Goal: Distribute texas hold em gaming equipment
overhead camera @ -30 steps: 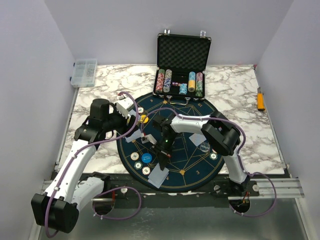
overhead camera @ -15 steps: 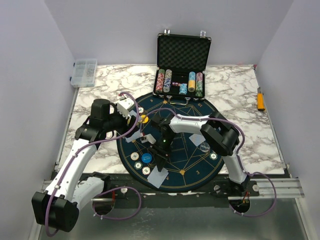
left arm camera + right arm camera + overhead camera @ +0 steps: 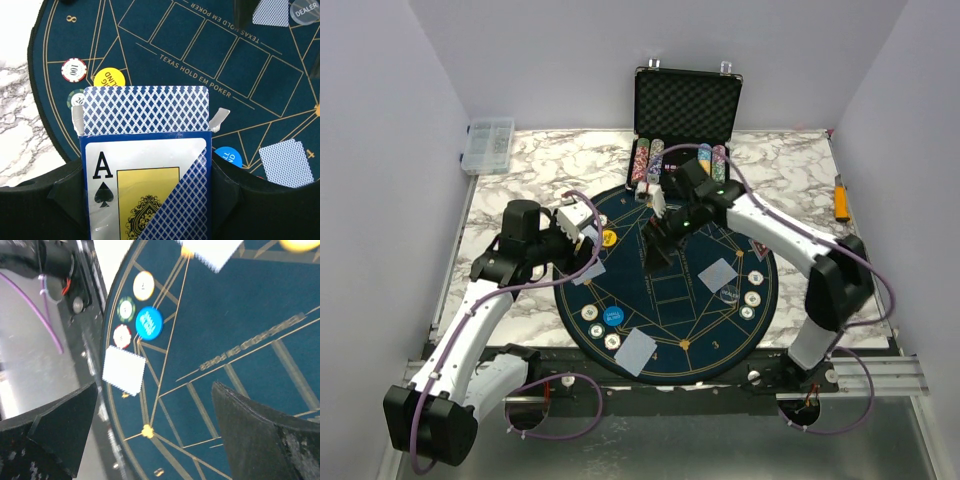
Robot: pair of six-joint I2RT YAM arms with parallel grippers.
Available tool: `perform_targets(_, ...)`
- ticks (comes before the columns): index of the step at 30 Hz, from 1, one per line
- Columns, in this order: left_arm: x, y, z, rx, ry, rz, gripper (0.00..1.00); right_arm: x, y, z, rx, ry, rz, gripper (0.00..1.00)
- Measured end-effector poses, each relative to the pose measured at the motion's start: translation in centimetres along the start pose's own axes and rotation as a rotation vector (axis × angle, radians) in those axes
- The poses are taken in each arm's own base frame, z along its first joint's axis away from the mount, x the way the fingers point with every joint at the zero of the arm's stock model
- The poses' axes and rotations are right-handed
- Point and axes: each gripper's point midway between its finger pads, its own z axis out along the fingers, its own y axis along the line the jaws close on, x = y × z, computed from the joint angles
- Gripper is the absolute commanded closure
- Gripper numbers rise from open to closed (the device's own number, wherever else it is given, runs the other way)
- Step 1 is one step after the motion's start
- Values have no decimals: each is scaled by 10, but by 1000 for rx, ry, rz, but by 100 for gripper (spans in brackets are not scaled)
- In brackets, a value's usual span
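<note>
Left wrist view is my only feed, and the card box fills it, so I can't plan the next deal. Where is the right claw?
Observer: The right claw hangs over the middle of the mat, apart from the card box.
Operator: Is it carrying a card?
Observer: No. The right wrist view shows it open, with nothing between its fingers.
Operator: What lies beyond the mat?
Observer: An open chip case at the far edge of the table.

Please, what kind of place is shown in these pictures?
Probably a robot test cell staged for poker: plain white walls, a left arm and right arm, a poker mat, an open chip case.
</note>
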Motion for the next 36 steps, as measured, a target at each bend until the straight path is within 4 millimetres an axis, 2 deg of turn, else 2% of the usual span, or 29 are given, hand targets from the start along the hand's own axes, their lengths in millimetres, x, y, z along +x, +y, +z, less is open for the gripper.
perform_targets(3,-1,-1,0,7,-1,41,100,-37,16,-31,86,-195,-172,0)
perform_targets(7,-3,-9,2,34,-6,117,100,-71,43,-61,121,-417,-279,0)
perform_targets(10,-4,-20,5,70,-5,177,100,-93,47,-54,49,-443,-256,0)
perform_targets(13,-4,-30,8,103,-3,223,100,-112,32,-27,-37,-400,-157,0)
perform_targets(15,-4,-34,9,117,2,238,100,-109,20,-6,-82,-358,-53,0)
perform_targets(17,2,-36,9,121,27,245,100,-99,18,8,-136,-325,51,0)
perform_targets(20,7,-37,12,127,49,244,100,-96,24,14,-178,-317,114,0)
perform_targets(26,8,-36,12,125,54,249,100,-102,46,19,-246,-320,113,1)
perform_targets(29,8,-36,12,123,55,249,100,-100,47,20,-255,-315,118,2)
perform_targets(31,8,-36,12,123,55,248,100,-98,46,22,-256,-311,129,6)
perform_targets(36,7,-36,12,123,54,249,100,-95,41,26,-255,-299,158,24)
